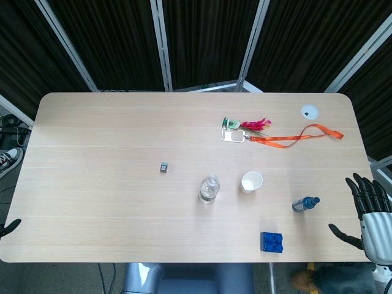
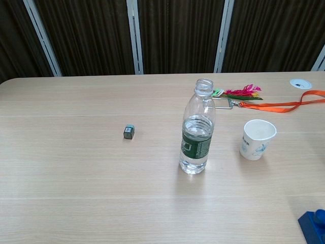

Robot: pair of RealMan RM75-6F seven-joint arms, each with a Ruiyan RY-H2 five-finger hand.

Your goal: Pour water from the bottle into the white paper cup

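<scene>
Head view. Pale wooden desk (image 1: 110,202) seen from above. Uncapped clear bottle (image 1: 209,188) upright near the middle of the front half, partly filled. White paper cup (image 1: 251,182) upright just to the right of it, mouth open, apart from the bottle. Small dark block (image 1: 164,166) left of the bottle, well apart. Second, smaller bottle with blue cap (image 1: 305,204) standing upright right of the cup. Blue toy brick (image 1: 271,242) near the front edge. Badge holder (image 1: 233,135) with orange lanyard (image 1: 294,138) and a pink-and-green feathered piece (image 1: 254,124) further back; white round disc (image 1: 309,111) near the far right corner. Right hand (image 1: 367,211) off the right edge of the desk, fingers spread and released, nothing held. Only a dark tip of the left hand (image 1: 10,226) at the left frame edge; state of its fingers cannot be told.

Chest view. Bottle (image 2: 197,129) upright at centre, green label, water to about the shoulder. Cup (image 2: 257,139) to its right, slightly tilted look, blue print on the side. Dark block (image 2: 129,132) to the left. Lanyard (image 2: 284,105) and feathered piece (image 2: 244,92) behind. Corner of the blue brick (image 2: 312,225) at lower right. Neither hand visible here.
</scene>
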